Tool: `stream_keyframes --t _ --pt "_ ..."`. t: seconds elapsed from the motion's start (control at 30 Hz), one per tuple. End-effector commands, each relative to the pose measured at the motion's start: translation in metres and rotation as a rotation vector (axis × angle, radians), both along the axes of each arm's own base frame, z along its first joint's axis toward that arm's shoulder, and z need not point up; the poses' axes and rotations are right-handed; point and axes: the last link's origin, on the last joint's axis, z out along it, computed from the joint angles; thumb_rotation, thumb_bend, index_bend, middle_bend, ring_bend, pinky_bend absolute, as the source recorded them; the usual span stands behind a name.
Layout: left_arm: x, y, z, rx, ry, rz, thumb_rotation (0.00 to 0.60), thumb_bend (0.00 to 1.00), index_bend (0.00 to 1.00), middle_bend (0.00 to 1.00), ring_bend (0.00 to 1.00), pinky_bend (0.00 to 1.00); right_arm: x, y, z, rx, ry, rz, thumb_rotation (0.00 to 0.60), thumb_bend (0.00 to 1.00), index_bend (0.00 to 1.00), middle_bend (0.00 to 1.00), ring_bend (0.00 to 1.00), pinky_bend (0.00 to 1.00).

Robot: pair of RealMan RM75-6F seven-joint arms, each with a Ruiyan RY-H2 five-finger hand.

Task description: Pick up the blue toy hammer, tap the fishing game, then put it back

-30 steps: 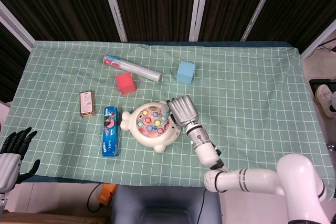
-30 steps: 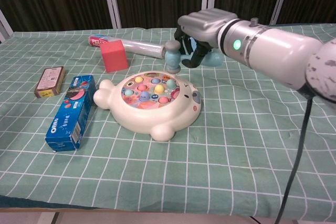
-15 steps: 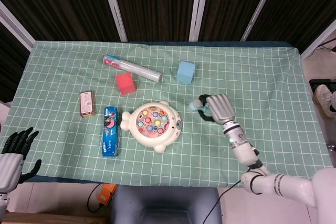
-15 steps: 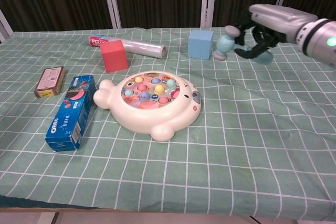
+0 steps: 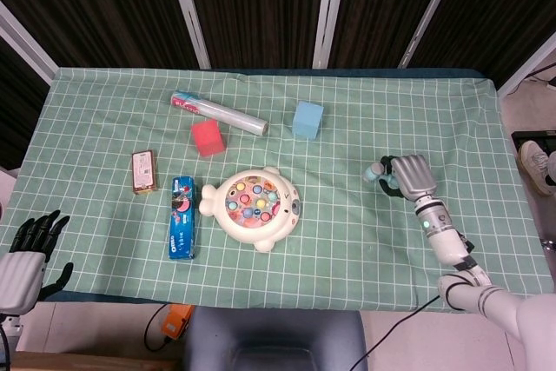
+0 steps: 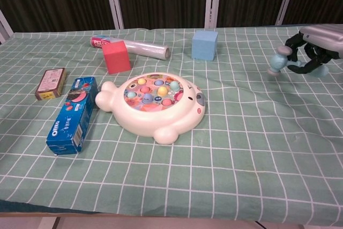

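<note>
The right hand (image 5: 413,175) held the hammer (image 6: 278,63), its fingers (image 6: 300,40) curled around the handle, over the right side of the surface (image 5: 365,241) and well apart from the fishing game (image 5: 251,206). The hammer's pale blue head stuck out toward the game; whether it hung just above the cloth or touched it could not be told from either view.

Judging by the layout alone, the pickup was done, since the hammer was in the hand and off its resting place. Nothing in these views showed whether the tap had been made: the game sat undisturbed near the middle, and the hammer was far to its right. If the tap was done, only setting the hammer down and letting go was left; if not, the hand had to cross to the game first.

The left hand (image 5: 26,245) hung off the near left edge of the surface, fingers spread and holding nothing.

Much was hard to read. In the chest view the right hand was cut off by the frame edge and the hammer head was blurred. The handle was mostly hidden inside the fingers in both views. The left hand appeared only in the head view.
</note>
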Motion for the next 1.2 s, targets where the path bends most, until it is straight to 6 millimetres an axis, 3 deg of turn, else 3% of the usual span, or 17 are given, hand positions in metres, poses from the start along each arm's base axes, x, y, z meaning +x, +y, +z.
stream_keyframes --t 0.03,0.5,1.2 --pt "0.0 0.0 0.0 0.0 0.0 0.001 0.6 0.4 0.0 0.0 0.0 0.05 -0.006 0.0 -0.008 0.016 -0.009 -0.016 0.6 0.59 0.98 0.71 0.83 0.89" --pt "0.0 0.001 -0.002 -0.02 -0.004 0.006 0.6 0.4 0.0 0.0 0.0 0.05 -0.008 -0.004 -0.028 0.044 -0.053 -0.044 0.6 0.54 0.96 0.71 0.81 0.87" --pt "-0.001 0.0 -0.001 -0.018 -0.009 0.009 0.6 0.4 0.0 0.0 0.0 0.05 -0.013 -0.007 -0.033 0.057 -0.085 -0.076 0.6 0.46 0.87 0.71 0.77 0.82"
